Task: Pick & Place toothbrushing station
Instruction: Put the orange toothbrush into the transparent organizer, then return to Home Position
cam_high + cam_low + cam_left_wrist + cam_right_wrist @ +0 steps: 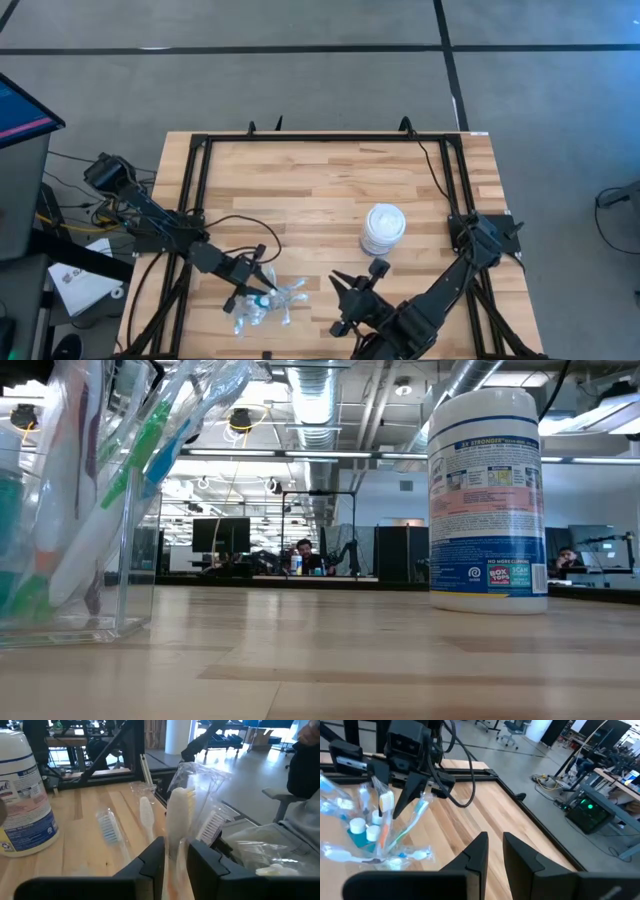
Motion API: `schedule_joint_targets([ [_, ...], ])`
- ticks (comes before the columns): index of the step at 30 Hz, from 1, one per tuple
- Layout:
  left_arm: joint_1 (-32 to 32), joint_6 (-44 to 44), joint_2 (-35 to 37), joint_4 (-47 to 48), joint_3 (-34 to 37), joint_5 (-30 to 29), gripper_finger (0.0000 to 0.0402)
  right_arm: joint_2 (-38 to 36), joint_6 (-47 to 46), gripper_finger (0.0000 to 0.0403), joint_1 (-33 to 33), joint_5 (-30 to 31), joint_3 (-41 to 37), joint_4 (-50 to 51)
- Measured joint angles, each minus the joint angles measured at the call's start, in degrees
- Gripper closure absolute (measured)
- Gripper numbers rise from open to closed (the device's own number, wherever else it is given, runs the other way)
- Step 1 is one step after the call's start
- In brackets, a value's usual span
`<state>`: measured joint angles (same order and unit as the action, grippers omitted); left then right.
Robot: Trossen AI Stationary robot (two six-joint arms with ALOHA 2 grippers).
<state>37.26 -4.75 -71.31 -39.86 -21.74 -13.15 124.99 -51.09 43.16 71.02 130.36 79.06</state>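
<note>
Your left gripper (175, 862) pinches one toothbrush (176, 825) upright, long axis vertical, bristles up, at the clear box at the near left of the wooden table (320, 190). Blue bottles (362, 832) lie in the box. Your right gripper (492, 852) hangs beside it, holding nothing, fingers apart. Wipes tub (383, 228) mid-table; office behind.

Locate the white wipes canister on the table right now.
High view: the wipes canister stands upright right of the table's centre, just ahead of the right gripper, apart from the toothbrush pile by the left gripper.
</note>
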Motion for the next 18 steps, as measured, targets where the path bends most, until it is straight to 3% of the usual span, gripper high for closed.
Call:
schedule_joint_targets([
  [7, 0.0, -1.5, -3.6, 0.1, 0.0, 0.0, 0.0311, 0.0, -0.4, 0.0353, -0.2, 0.0, -1.1, -0.5],
  [18, 0.0, -1.6, -0.9, 0.0, 0.0, -0.4, 0.021, 0.0, -0.5, 0.0353, -0.2, 0.0, -1.1, -0.2],
])
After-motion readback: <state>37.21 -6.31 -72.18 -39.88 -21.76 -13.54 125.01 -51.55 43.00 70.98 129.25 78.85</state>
